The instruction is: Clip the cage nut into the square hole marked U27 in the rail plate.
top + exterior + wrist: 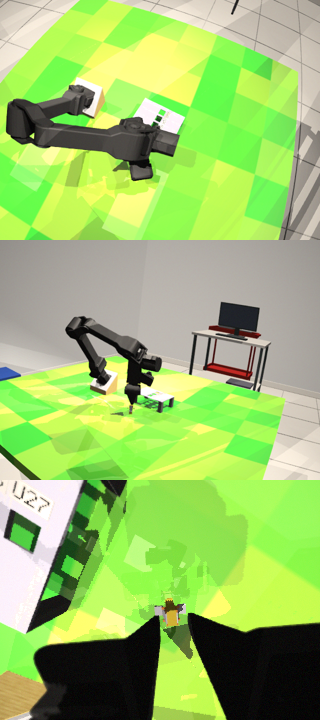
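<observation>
The black, pointed gripper point(141, 172) point(131, 403) point(173, 619) is partly open around the little orange-and-grey cage nut point(131, 409) point(172, 618). In the wrist view, the flat white rail plate point(145, 109) point(165, 396) point(35, 575) sits at ten o'clock from it.

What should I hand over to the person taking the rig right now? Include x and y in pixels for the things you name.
Gripper point(132, 404) point(173, 619): low over the table, fingers partly closed, tips at either side of the cage nut point(131, 409) point(171, 617). Whether it grips the nut, I cannot tell.
Things: the nut is down at the table beside the rail plate point(147, 111) point(165, 397) point(30, 575); hole U27 point(154, 124) point(22, 531) has no nut in it.
Done: fingers lined up at the nut.
Left: squeeze the wings, lift, hook them through U27 from above, release with flanges on top, back off open and touching nothing.
</observation>
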Motion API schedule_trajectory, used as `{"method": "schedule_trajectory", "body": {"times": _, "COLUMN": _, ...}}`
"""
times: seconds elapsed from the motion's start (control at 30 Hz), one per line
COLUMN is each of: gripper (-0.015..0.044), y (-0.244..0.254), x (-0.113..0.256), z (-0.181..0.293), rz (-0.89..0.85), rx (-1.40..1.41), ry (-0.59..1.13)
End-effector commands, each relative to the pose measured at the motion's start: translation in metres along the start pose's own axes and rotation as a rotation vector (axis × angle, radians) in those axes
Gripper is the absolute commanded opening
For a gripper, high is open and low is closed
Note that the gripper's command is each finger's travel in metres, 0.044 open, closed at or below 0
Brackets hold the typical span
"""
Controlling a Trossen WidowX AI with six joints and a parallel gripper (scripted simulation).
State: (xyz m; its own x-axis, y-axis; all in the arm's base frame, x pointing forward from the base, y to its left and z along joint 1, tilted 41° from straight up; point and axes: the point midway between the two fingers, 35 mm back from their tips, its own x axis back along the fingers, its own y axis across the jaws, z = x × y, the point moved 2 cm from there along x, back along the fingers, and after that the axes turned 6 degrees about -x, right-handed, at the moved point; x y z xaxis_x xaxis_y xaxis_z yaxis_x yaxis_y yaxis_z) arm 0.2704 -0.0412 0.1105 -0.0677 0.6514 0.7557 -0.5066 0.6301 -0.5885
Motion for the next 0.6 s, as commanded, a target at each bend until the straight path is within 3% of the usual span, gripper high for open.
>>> {"method": "schedule_trajectory", "body": {"times": 0.0, "gripper": 0.012, "y": 0.0005, "x": -0.0083, "z": 0.002, "rz": 0.001, "rx": 0.005, "ry": 0.009}}
{"method": "schedule_trajectory", "body": {"times": 0.57, "gripper": 0.012, "y": 0.0005, "x": -0.0165, "z": 0.0023, "rz": 0.001, "rx": 0.005, "ry": 0.009}}
